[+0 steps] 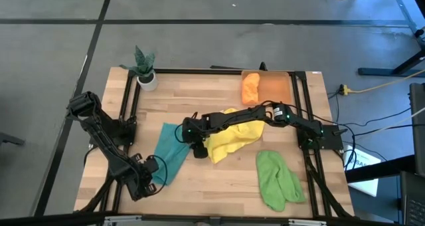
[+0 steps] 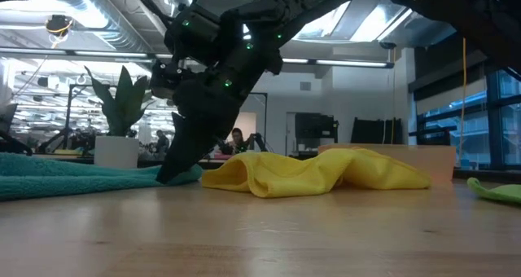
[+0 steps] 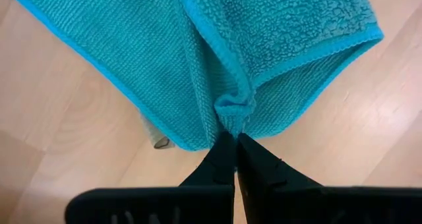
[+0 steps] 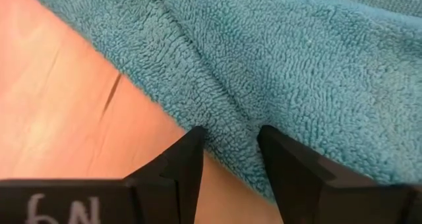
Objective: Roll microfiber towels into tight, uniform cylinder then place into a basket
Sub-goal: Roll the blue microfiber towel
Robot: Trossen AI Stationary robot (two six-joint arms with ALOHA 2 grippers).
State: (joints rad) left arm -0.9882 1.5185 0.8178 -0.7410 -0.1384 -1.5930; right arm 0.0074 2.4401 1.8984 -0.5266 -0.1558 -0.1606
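Note:
The teal towel lies flat on the wooden table, left of centre. My left gripper is shut on its near end. My right gripper reaches across the yellow towel to the teal towel's right edge. It stands open, slanting down, with that edge between its fingers. In the low view its tip is down at the cloth. The orange towel lies in the basket at the back. The light green towel lies at the near right. My left gripper pinches a bunched bit of the teal towel's hemmed edge between its two fingertips, coming from above and pointing down. The cloth puckers into folds toward the fingers, and the rest of the towel lies on the table. My right gripper has its open fingers on either side of a strip of the teal towel's edge; I cannot tell whether they touch it.
A white pot with a green plant stands at the far left corner. The yellow towel lies crumpled right beside the teal one, under my right arm. Bare wood shows along the near edge between the teal and green towels.

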